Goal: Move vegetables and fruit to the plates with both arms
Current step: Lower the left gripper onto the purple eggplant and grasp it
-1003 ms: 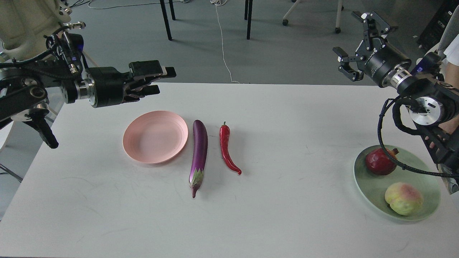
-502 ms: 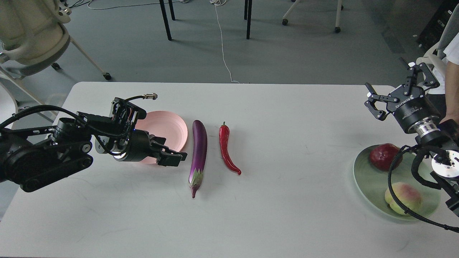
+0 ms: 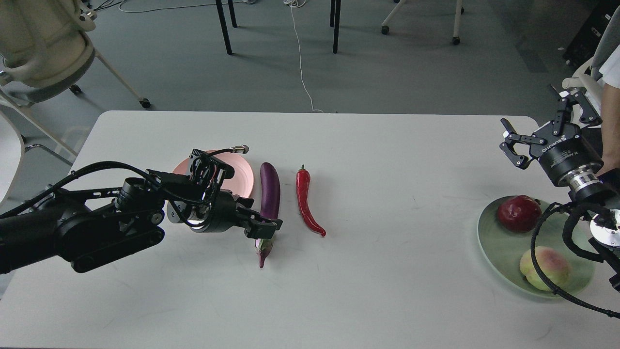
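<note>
While the left pincer [image 3: 264, 228] spreads over the eggplant [image 3: 269, 203], the right pincer [image 3: 545, 133] gapes empty.

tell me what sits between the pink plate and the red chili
In the head view, only the purple eggplant lies between the pink plate and the red chili.

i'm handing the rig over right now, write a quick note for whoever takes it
Left gripper: low at the stem end of the long glossy purple eggplant; grip state unclear.
Right gripper: open, empty, raised behind the pale mint green plate.
Done: dark red pomegranate and round yellow-green peach sit on that plate.
Left: eggplant and curved red chili pepper lie on the white table; the pale pink plate holds none of them.
</note>
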